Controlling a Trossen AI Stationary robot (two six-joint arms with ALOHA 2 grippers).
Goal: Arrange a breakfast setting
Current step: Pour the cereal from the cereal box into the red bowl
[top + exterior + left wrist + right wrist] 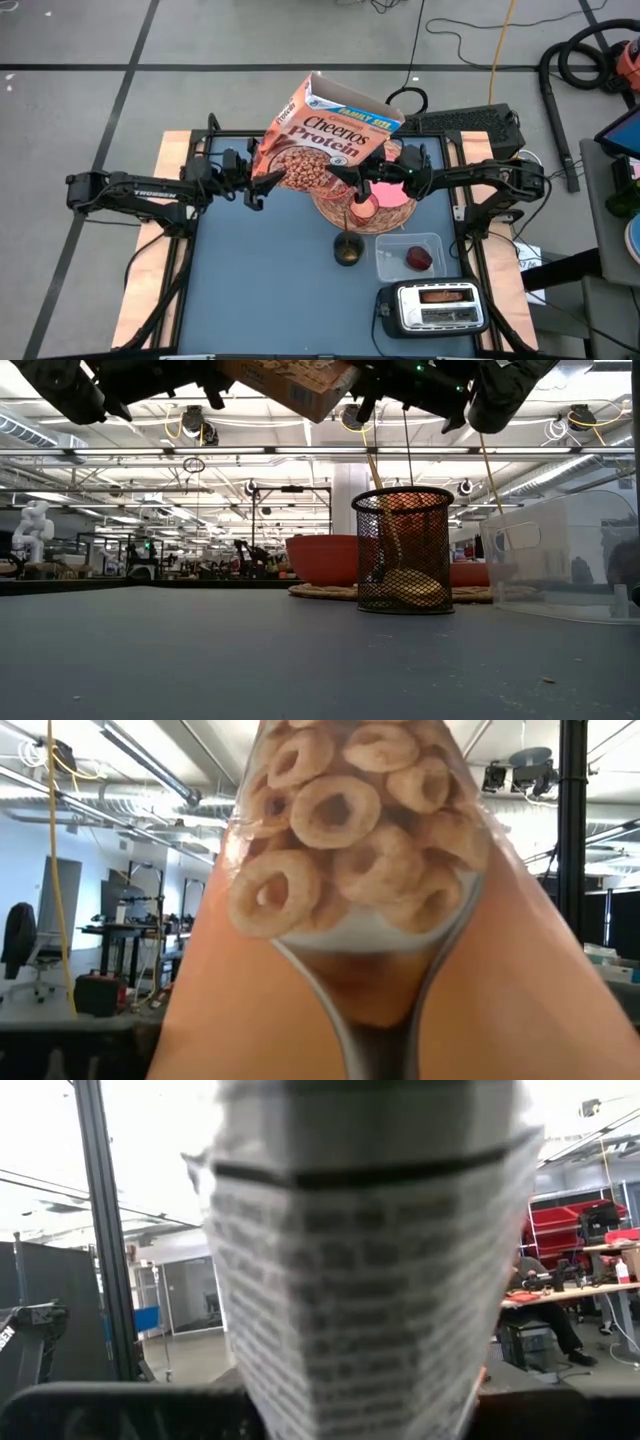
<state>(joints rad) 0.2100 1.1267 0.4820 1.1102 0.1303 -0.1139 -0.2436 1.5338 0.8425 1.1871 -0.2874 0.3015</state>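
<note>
At the near edge of the table (pixel 260 290), on the right side, stands the silver toaster (pixel 432 308) with a browned round bread (pixel 447 296) lying in its slot. Just behind it is the clear plastic tub (pixel 409 256), and a dark red fruit (pixel 418 259) lies inside it. To the left of the tub is a black mesh cup (pixel 403 550) with something brownish at its bottom and a thin stick leaning out of it.

Farther back lies the round woven wicker mat (pixel 335 211). A pink bowl (pixel 392 190) rests on it; in the low view it shows as a red rim behind the mesh cup.

Above the mat and the far half of the table, the orange-brown cereal box (pixel 330 135) is held in the air, tilted, with its open top pointing away to the far right. The left gripper (pixel 262 180) is at the box's lower left corner, and its fingers grasp the box there; its wrist view is filled with the printed cereal rings. The right gripper (pixel 352 182) is at the lower right edge of the box, over the mat. Its wrist view shows the narrow printed side of the box very close. Its fingers stand around this edge, but I cannot tell whether they already press it.
</note>
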